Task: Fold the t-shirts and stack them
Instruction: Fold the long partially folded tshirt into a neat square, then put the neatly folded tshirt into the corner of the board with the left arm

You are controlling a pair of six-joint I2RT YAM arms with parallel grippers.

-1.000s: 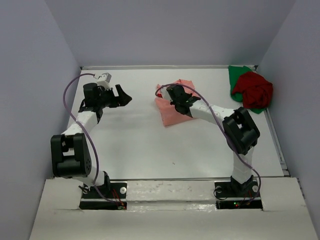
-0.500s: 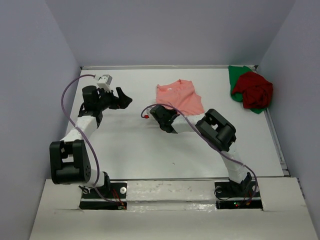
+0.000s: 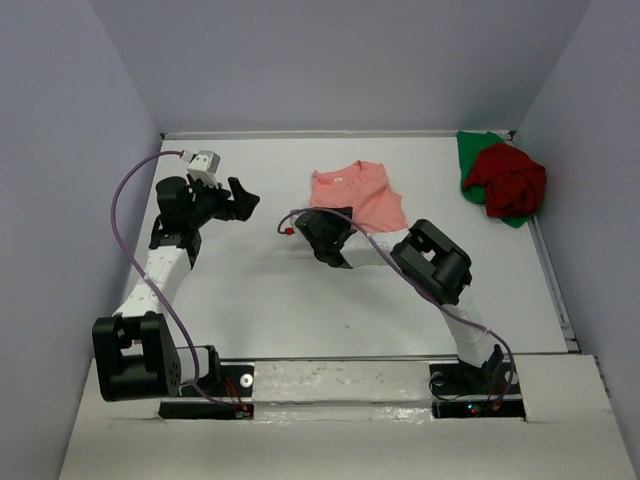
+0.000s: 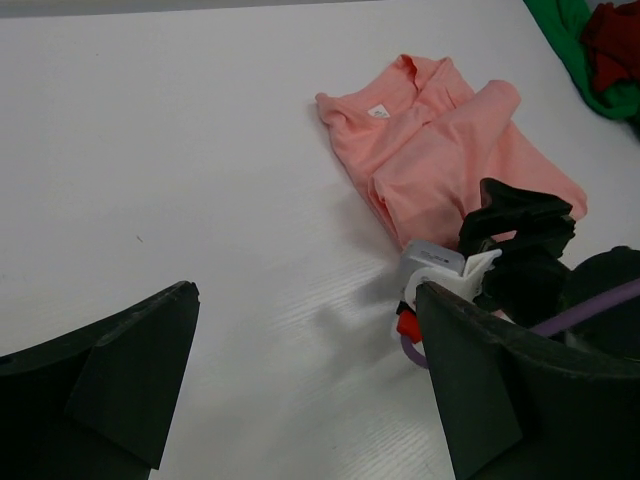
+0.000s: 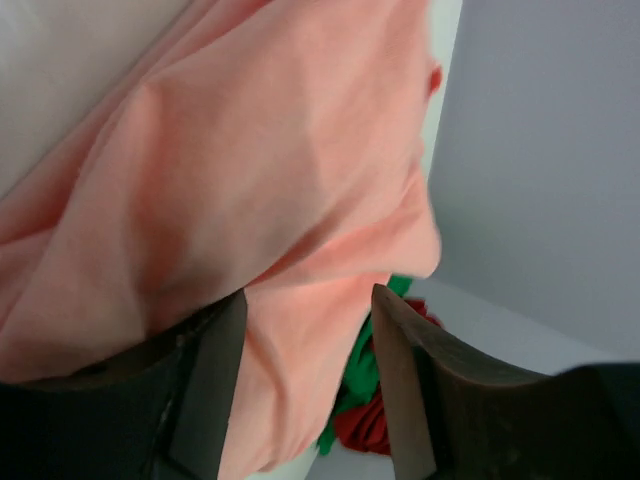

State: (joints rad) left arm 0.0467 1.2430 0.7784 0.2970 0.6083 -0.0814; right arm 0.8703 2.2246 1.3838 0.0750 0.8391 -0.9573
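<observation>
Lying at upper centre, the salmon-pink t-shirt (image 3: 362,195) is being released at its lower-left edge by the right end effector (image 5: 305,310); the left end effector (image 4: 305,300) is released; the dark red t-shirt (image 3: 510,178) is heaped on the green t-shirt (image 3: 474,155), upper right

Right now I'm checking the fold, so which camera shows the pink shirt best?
Left wrist: it shows nearly the whole pink shirt, with collar, label and folded sleeve. Only its near corner is behind the right gripper. The top view shows it small and partly hidden by that gripper. The right wrist view shows only a close patch of cloth.
</observation>
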